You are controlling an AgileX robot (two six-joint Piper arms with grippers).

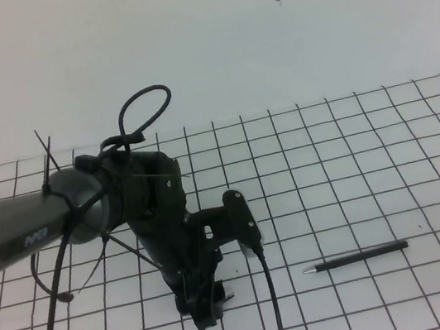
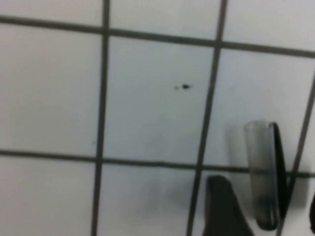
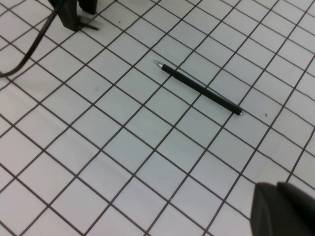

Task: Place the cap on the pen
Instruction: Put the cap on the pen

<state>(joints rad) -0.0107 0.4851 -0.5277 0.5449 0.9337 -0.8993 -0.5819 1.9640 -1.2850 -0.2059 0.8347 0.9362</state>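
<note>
The pen [image 1: 356,257] is a thin black stick with a silvery tip pointing left. It lies flat on the grid mat at the right and shows in the right wrist view [image 3: 199,87]. The cap [image 2: 263,177] is short, translucent grey with a black clip, and lies on the mat. My left gripper [image 1: 206,314] points down at the mat, left of the pen. In the left wrist view it [image 2: 266,199] is open, with the cap between its fingers [image 2: 221,209] and gaps on both sides. My right gripper [image 3: 283,209] is shut and empty, hovering high above the mat, away from the pen.
The white mat with a black grid [image 1: 352,152] covers the table, with a plain white wall behind it. A black cable [image 1: 272,307] hangs from the left arm toward the front edge. The right arm is outside the high view.
</note>
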